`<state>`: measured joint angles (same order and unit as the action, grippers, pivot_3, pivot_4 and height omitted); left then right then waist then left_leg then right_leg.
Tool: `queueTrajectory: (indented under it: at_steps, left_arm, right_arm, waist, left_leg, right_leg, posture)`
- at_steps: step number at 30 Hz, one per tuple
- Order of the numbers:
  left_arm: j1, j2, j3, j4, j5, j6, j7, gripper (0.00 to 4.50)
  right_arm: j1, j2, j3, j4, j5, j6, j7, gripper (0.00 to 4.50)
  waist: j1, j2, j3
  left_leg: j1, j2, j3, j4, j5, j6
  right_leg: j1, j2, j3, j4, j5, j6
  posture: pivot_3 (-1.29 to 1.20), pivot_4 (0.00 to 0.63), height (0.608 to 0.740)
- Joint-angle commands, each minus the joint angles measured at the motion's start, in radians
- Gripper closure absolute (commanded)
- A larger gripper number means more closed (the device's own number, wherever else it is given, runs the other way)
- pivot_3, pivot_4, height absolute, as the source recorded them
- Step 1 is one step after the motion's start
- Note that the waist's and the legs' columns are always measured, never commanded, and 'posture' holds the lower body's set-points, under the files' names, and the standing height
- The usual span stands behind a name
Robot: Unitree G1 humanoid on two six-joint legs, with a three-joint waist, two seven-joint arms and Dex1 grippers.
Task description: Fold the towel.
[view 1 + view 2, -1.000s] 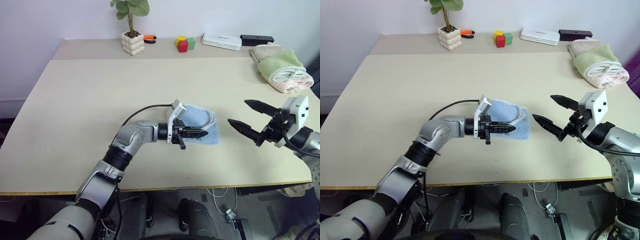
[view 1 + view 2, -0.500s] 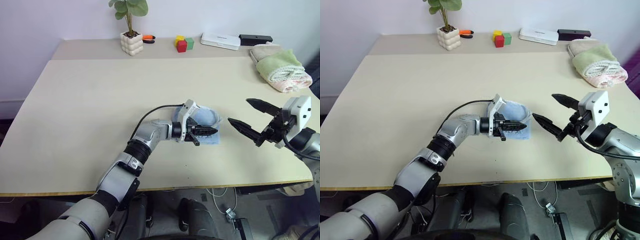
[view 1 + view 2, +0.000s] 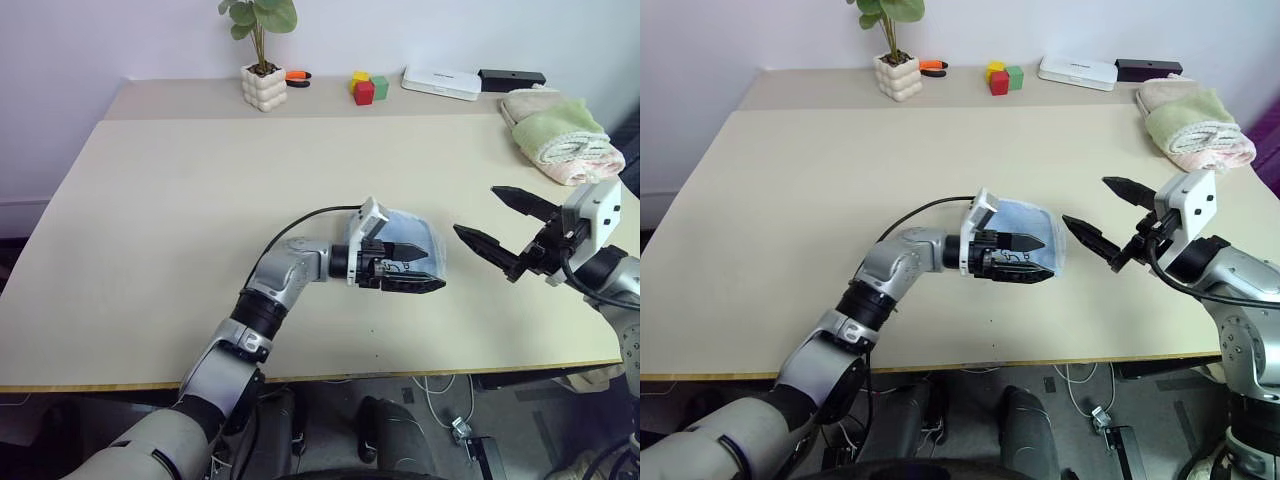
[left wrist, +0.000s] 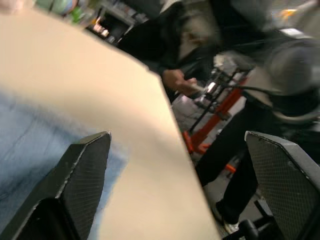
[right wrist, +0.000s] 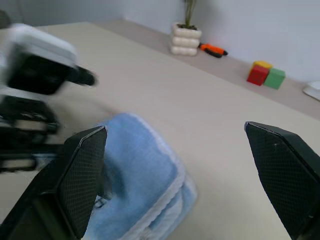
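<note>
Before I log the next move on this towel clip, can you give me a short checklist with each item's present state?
1. Light blue terry cloth towel lies folded on the beige table: ok.
2. Left claw open over the towel: ok.
3. Left claw gripping no cloth: ok.
4. Right claw open, apart from the towel: ok.
5. Fold edges aligned: cannot tell.
6. Rolled green and pink towels far from both claws: ok.

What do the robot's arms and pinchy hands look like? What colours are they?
Both arms are shiny silver-grey metal with black rings at the joints. The left gripper and the right gripper each have two black pointed jaws with a crisscross texture on the inner faces. A white boxy camera block sits on each wrist, and a thin black cable loops along the left arm.
</note>
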<state>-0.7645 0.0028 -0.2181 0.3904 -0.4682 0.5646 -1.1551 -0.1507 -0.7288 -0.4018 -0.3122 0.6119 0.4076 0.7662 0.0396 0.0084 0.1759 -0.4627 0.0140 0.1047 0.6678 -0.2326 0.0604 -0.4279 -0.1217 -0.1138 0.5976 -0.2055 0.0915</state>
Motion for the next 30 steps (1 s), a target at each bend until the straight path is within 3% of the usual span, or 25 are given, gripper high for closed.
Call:
queueTrajectory:
  at_steps: [1,5,8,15,20,30]
  left_arm:
    - [0.001,0.008,0.077,-0.097,-0.067,0.032,0.033,0.02]
    - [-0.007,0.006,0.226,-0.116,-0.145,0.07,0.161,0.02]
    - [0.01,-0.013,0.337,-0.123,-0.197,0.052,0.276,0.83]
    - [0.036,-0.089,0.36,-0.101,-0.154,-0.047,0.452,4.37]
    - [0.032,-0.145,0.308,-0.019,-0.072,-0.108,0.53,4.49]
    - [0.01,-0.169,0.266,0.141,0.016,-0.127,0.602,4.49]
  right_arm:
    - [-0.039,0.032,-0.006,0.0,0.005,-0.022,-0.044,0.0]
    - [-0.074,0.14,0.032,-0.033,0.029,-0.009,-0.136,0.0]
    - [-0.104,0.269,0.08,-0.06,0.036,0.004,-0.245,0.83]
    - [-0.12,0.406,0.193,-0.044,-0.07,-0.049,-0.37,4.43]
    - [-0.148,0.523,0.293,0.035,-0.213,-0.082,-0.508,4.5]
    - [-0.103,0.559,0.331,0.266,-0.368,-0.151,-0.577,4.5]
  waist:
    - [0.001,0.0,0.0]
    - [-0.002,0.0,0.0]
    - [-0.004,0.0,0.0]
    - [0.002,0.0,0.0]
    - [-0.002,0.001,-0.001]
    - [-0.004,0.001,-0.001]
  left_leg:
    - [0.0,0.0,0.0,0.0,0.0,0.0]
    - [0.0,0.0,0.0,0.0,0.0,0.0]
    - [0.001,0.001,0.0,0.0,0.001,-0.001]
    - [0.001,-0.001,0.0,0.001,0.001,-0.001]
    - [0.002,-0.001,0.0,0.002,0.001,-0.001]
    - [0.001,0.0,0.001,0.001,0.001,-0.001]
  right_leg:
    - [0.0,0.0,0.0,0.0,0.0,0.0]
    - [0.001,0.0,0.0,0.0,0.001,0.001]
    - [0.001,0.001,0.0,0.002,0.002,0.004]
    - [0.001,0.001,0.0,0.004,0.002,0.005]
    - [0.001,0.002,0.001,0.004,0.003,0.006]
    - [0.001,0.002,0.001,0.004,0.003,0.006]
  posture:
    - [0.0,0.15,0.74]
    - [0.0,0.15,0.74]
    - [0.0,0.15,0.74]
    - [0.0,0.15,0.74]
    - [0.0,0.15,0.74]
    - [0.0,0.15,0.74]
